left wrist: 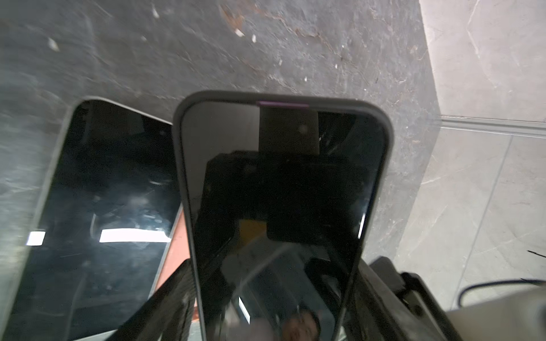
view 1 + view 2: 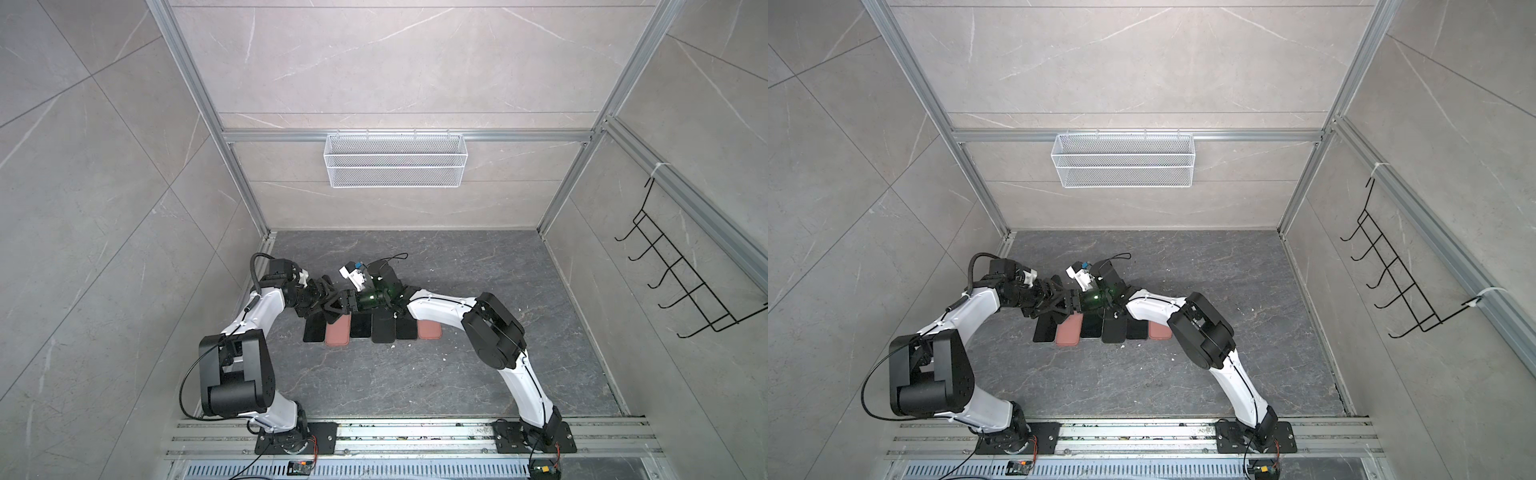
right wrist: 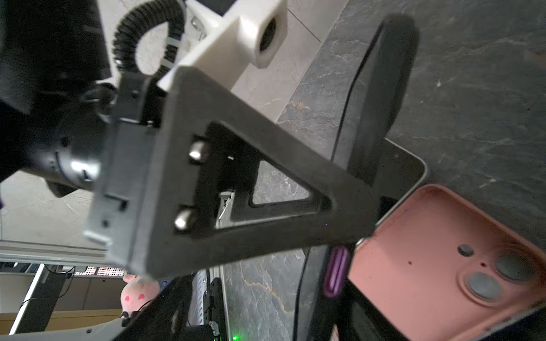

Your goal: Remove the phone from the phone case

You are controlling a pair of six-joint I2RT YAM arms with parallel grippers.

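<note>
Closest to us, our left hand (image 1: 274, 283) is clamped on the phone case (image 1: 283, 99), phone (image 1: 280, 206) inside, above the worktop (image 1: 266, 44). We cannot tell whether our right hand (image 2: 354, 302) grips anything.

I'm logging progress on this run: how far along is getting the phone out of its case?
Done: the left gripper holds the cased phone by its sides, raised above the table. In hand: the right gripper is at the phone's near end; whether it grips is unclear. Left: the phone sits inside its dark case, so pulling them apart remains. An empty pink case lies nearby.
</note>
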